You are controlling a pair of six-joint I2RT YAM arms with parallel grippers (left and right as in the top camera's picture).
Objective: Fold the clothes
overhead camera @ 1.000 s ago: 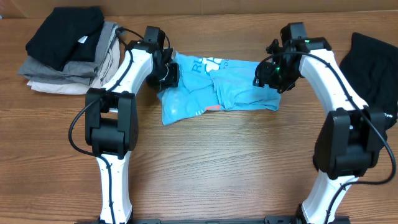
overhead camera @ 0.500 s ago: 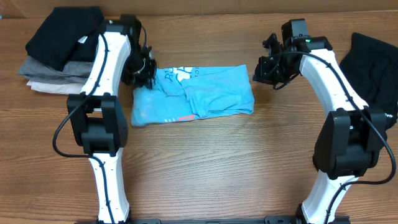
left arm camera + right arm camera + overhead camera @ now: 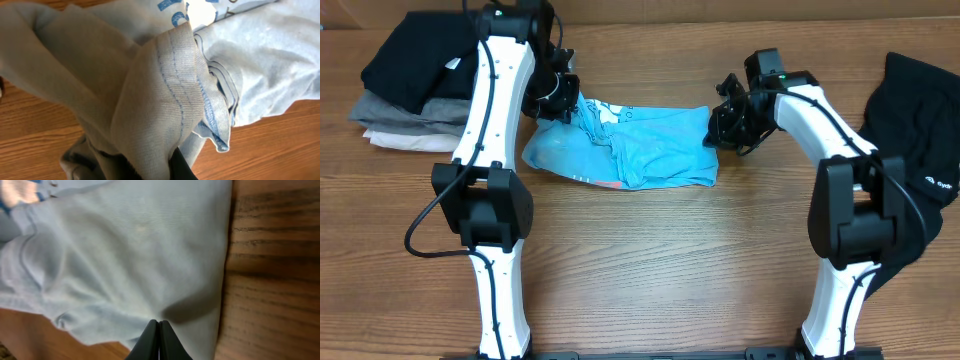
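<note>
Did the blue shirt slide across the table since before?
Yes. The blue shirt has slid left, closer to the folded pile at the table's far left corner.

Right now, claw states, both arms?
Left claw: closed on the soft light blue T-shirt, cloth bunched up into it.
Right claw: closed, tips over the shirt; no cloth visibly pinched.

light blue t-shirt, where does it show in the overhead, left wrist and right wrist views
Overhead: the light blue T-shirt lies crumpled in the upper middle, between the two arms.
Left wrist: the light blue T-shirt fills most of the picture, with a stitched hem fold at the centre.
Right wrist: the light blue T-shirt covers the left and centre.
Shared landmark: the wooden table, bare at lower right in the left wrist view and along the right side in the right wrist view.
</note>
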